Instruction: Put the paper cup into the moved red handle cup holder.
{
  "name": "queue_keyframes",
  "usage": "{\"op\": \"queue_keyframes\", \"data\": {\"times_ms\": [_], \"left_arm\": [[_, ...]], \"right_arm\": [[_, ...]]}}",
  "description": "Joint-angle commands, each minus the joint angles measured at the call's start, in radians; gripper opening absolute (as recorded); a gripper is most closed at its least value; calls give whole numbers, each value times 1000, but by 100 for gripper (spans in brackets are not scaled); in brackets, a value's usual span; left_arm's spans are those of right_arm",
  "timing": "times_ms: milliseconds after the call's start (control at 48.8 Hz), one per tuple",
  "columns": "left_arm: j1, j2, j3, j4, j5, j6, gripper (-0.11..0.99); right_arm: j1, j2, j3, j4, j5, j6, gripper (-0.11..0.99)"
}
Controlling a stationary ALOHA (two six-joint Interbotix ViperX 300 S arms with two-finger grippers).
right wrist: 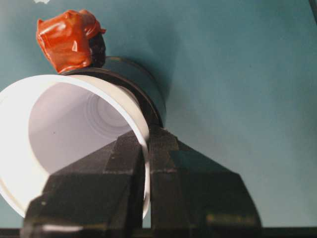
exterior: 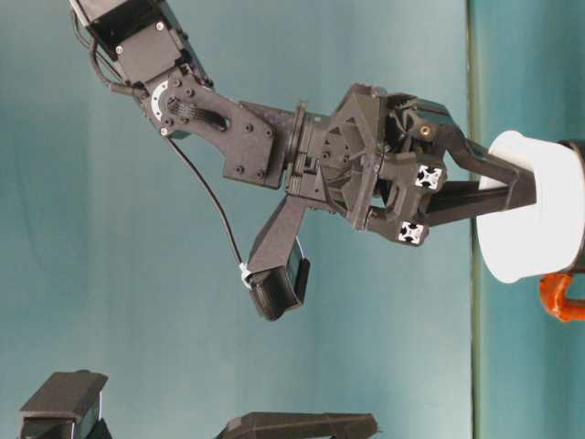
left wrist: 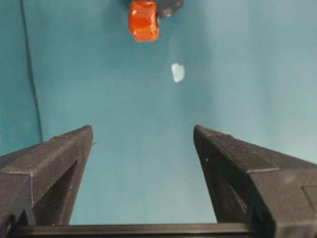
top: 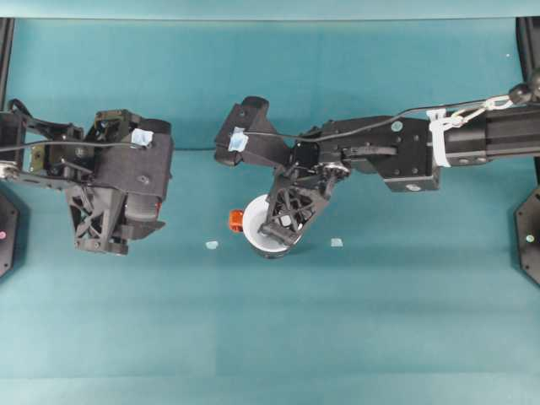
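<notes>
The white paper cup (top: pixel 256 229) (right wrist: pixel 59 129) (exterior: pixel 530 206) stands at the table's middle, its lower part inside the black ring of the red handle cup holder (right wrist: pixel 141 87) (exterior: pixel 576 146). The holder's red-orange handle (top: pixel 236 220) (right wrist: pixel 69 37) (exterior: pixel 559 300) sticks out on the left side. My right gripper (top: pixel 283 232) (right wrist: pixel 147 148) (exterior: pixel 523 178) is shut on the cup's rim, one finger inside and one outside the wall. My left gripper (top: pixel 99 243) (left wrist: pixel 143 163) hovers open over bare table to the left, pointing at the handle (left wrist: pixel 143 21).
Two small pale tape scraps lie on the teal table, one left of the holder (top: pixel 212 245) (left wrist: pixel 178 72) and one to its right (top: pixel 337 242). Black frame mounts (top: pixel 530 236) stand at the table's side edges.
</notes>
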Motion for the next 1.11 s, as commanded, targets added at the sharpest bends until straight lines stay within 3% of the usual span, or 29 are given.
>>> {"op": "queue_keyframes", "data": {"times_ms": [0,225,451,635,779,984,1086], "left_arm": [[-2,-15,-25,2,-6,-2,88],[-2,-15,-25,0,-6,-2,88],[-2,-15,-23,2,-6,-2,88],[-2,-15,-25,2,-6,-2,88],[-2,-15,-25,2,-6,-3,88],[-2,-15,-25,2,-6,-2,88],[-2,-15,-26,2,-6,-2,88]], "right_arm": [[11,-5,-14,-2,3,-9,-10],[26,-5,-25,-2,17,-8,-10],[28,-11,-46,-2,44,-6,-7],[28,-12,-74,-2,41,-8,1],[29,-12,-80,-2,57,-6,24],[29,-14,-81,-9,74,-6,82],[29,-15,-81,-15,72,-6,83]]}}
